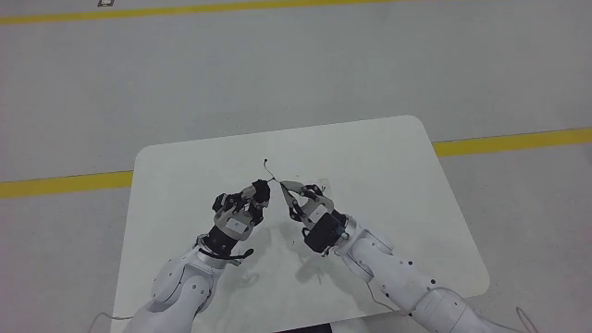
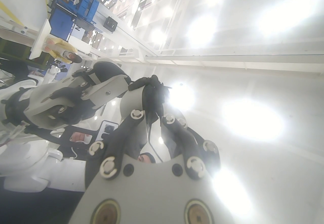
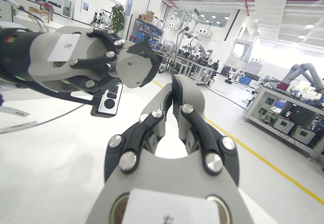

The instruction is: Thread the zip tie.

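Both arms sat over the near middle of the white table (image 1: 388, 157), claws almost tip to tip. The left gripper (image 2: 153, 88) was clenched tight, couldn't tell on what tbh. The right gripper (image 3: 172, 88), just to the right of it, was pinched on the zip tie (image 3: 175, 53), a thin black strap sticking out past its fingertips toward the far side.
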Controlling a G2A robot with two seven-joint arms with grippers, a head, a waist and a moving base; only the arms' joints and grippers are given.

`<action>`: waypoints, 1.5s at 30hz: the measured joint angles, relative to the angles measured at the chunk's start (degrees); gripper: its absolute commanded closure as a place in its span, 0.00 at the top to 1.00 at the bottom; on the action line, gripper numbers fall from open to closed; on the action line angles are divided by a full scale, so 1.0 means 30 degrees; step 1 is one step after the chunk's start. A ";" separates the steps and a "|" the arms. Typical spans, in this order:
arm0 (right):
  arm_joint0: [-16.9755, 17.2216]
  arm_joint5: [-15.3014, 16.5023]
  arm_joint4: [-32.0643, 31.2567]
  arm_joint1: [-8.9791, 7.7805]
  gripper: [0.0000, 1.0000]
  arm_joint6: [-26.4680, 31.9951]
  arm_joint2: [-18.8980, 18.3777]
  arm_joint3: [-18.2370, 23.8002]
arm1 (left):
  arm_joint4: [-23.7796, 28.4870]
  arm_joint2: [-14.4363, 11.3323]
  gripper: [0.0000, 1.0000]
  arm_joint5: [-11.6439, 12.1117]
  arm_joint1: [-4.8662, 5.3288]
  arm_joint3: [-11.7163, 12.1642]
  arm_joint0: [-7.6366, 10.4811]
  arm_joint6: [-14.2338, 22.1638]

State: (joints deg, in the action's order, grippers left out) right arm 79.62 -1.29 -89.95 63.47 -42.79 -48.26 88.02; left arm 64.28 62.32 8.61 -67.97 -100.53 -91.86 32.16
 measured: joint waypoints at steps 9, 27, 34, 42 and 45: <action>0.0213 0.0167 0.0000 -0.0051 0.00 -0.0025 -0.0035 -0.0246 | 0.0000 0.0000 0.00 0.0000 0.0000 0.0000 0.0000 0.0000; 0.0136 0.0333 0.0000 -0.0189 0.00 0.0850 0.0336 -0.0533 | 0.0000 0.0000 0.00 0.0000 0.0000 0.0000 0.0000 0.0000; 0.0135 0.0525 0.0000 -0.0240 0.00 0.1380 0.0359 -0.0605 | 0.0000 0.0000 0.00 0.0000 0.0000 0.0000 0.0000 0.0000; 0.0128 0.0633 0.0000 -0.0290 0.00 0.1755 0.0493 -0.0762 | 0.0000 0.0000 0.00 0.0000 0.0000 0.0000 0.0000 0.0000; 0.0111 0.0665 0.0000 -0.0297 0.00 0.1856 0.0535 -0.0836 | 0.0000 0.0000 0.00 0.0000 0.0000 0.0000 0.0000 0.0000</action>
State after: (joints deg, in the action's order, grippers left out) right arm 79.95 0.71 -89.95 62.58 -37.22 -46.66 85.51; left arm 64.28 62.32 8.61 -67.97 -100.53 -91.86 32.16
